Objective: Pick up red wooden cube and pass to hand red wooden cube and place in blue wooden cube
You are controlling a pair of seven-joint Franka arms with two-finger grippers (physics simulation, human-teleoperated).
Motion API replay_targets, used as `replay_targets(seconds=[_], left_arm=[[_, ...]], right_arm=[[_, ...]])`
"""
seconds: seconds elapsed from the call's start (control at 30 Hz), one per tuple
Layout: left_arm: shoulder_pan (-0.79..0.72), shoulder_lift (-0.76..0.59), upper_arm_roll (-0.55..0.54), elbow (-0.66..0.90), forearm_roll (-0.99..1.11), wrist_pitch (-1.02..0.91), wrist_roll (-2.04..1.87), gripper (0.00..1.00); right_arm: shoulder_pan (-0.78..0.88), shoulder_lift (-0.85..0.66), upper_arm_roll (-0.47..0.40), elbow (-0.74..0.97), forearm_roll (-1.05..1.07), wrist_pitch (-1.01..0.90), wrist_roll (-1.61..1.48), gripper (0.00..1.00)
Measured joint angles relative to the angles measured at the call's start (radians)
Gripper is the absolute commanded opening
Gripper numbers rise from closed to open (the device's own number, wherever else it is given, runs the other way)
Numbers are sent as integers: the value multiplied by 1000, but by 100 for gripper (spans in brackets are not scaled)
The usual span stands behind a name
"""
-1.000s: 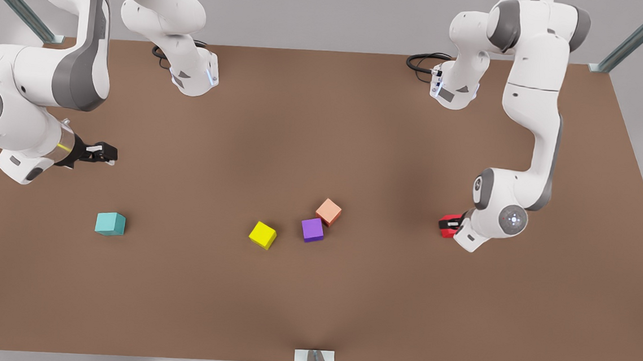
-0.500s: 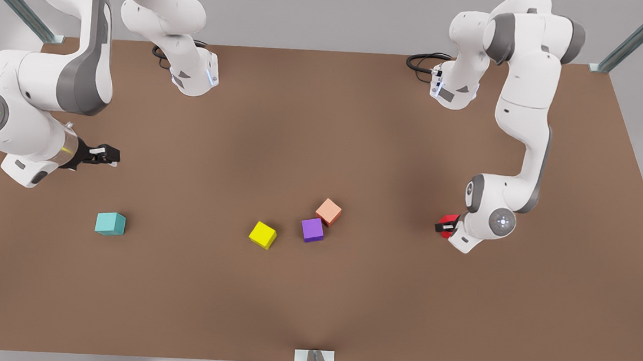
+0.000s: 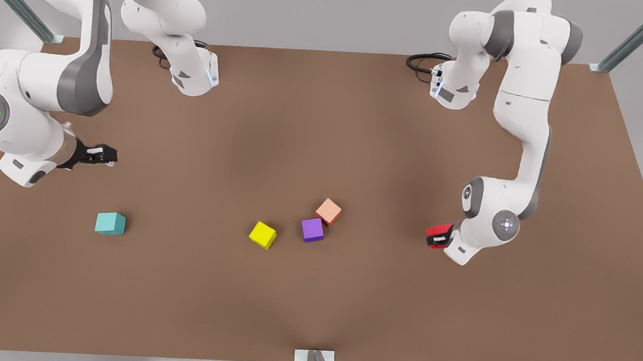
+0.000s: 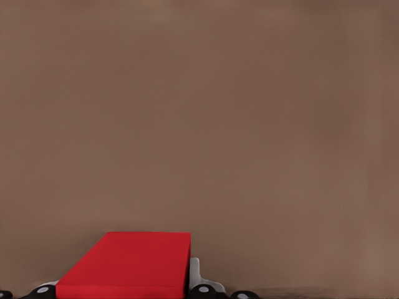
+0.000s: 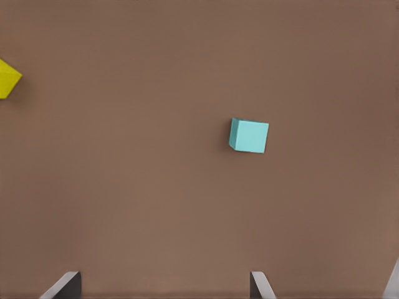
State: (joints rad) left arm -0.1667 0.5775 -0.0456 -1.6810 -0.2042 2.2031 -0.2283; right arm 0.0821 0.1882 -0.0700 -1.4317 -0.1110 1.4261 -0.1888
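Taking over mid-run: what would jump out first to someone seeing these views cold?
The red wooden cube, clamped in the left gripper at the front view's right, just above the table. Next, the loose cluster mid-table: yellow cube, purple cube, salmon cube. The teal blue wooden cube sits alone at the left, near the open right gripper.
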Motion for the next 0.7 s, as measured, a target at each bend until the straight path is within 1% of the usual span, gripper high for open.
replay_targets(seconds=[0.07, 0.1, 0.17, 0.23, 0.3, 0.37, 0.53, 0.6, 0.7], left_arm=[[-1, 25, -115, 156, -89, -92, -24, 66], [-4, 52, -198, 225, -142, -126, -35, 66], [-15, 169, -341, 411, -221, -178, -59, 65], [-17, 257, -449, 510, -270, -184, -85, 61], [-21, 335, -528, 592, -298, -168, -107, 62], [-6, 373, -559, 624, -351, -158, -118, 63], [89, 407, -568, 621, -543, -186, -86, 64], [98, 409, -568, 616, -587, -197, -63, 64], [115, 410, -568, 595, -624, -208, -21, 64]], right_arm=[[-2, 0, -1, 0, -2, -2, -2, 100], [-3, 0, -2, 0, -3, -3, -2, 100], [-5, 2, -2, 0, -3, -4, -4, 100], [-6, 20, 0, 2, 6, -3, -5, 100], [7, 99, 4, 30, 49, 2, -7, 100], [12, 167, 4, 41, 128, 5, -30, 100], [-79, 427, 0, 45, 542, 3, -211, 100], [-117, 495, 0, 39, 687, -1, -310, 100], [-100, 553, 5, 40, 930, 18, -459, 100]])
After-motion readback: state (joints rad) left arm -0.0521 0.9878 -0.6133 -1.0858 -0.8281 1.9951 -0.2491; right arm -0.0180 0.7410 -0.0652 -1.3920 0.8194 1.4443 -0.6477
